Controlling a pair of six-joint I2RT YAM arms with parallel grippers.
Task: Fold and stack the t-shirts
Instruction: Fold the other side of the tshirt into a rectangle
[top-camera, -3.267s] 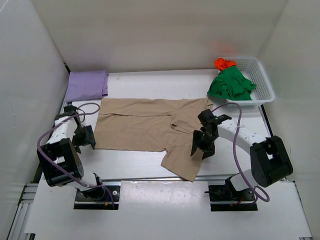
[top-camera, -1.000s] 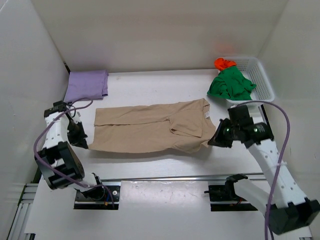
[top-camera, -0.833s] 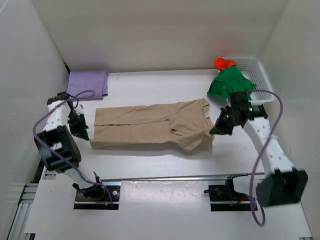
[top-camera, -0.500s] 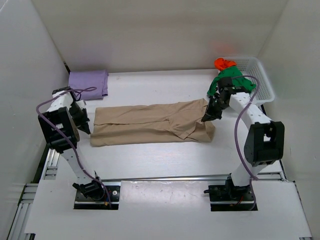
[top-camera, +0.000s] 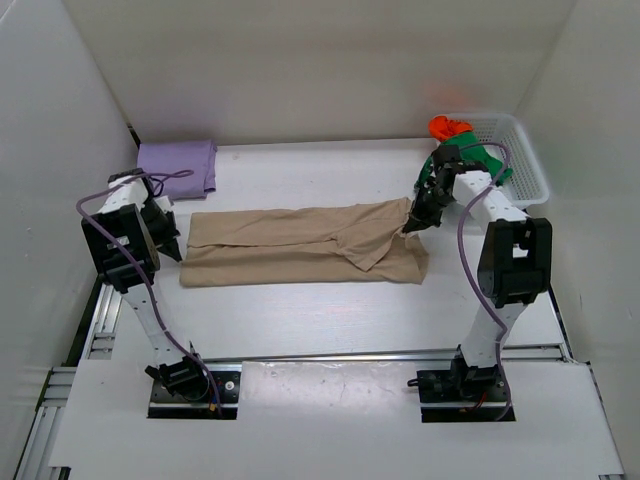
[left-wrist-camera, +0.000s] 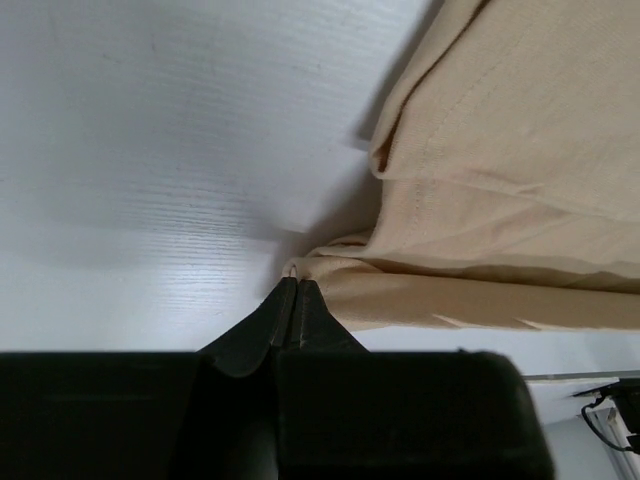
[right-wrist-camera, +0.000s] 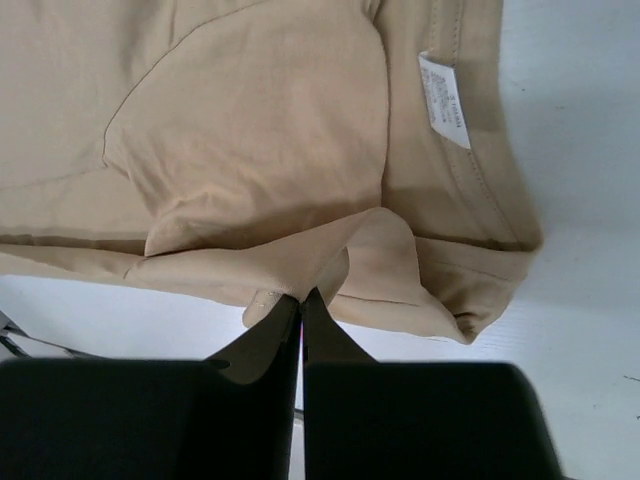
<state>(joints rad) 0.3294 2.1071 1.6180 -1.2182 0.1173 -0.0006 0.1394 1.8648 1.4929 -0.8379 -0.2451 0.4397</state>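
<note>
The beige tan t-shirt lies across the table's middle, folded lengthwise into a long band. At its left end my left gripper is shut on the cloth's edge. My right gripper is shut on the folded-over edge at the band's right end, near the collar with its white label. The lilac purple t-shirt lies folded at the back left. The bright green t-shirt and the orange-red t-shirt hang from the basket, partly hidden behind my right arm.
The white mesh basket stands at the back right corner. White walls close in the table on the left, back and right. Both arms reach up along the table's sides, their bases on the near rail.
Both grippers have carried the near edge of the beige t-shirt toward the back, folding it over into a narrower band. The arms now stand stretched farther from their bases.
</note>
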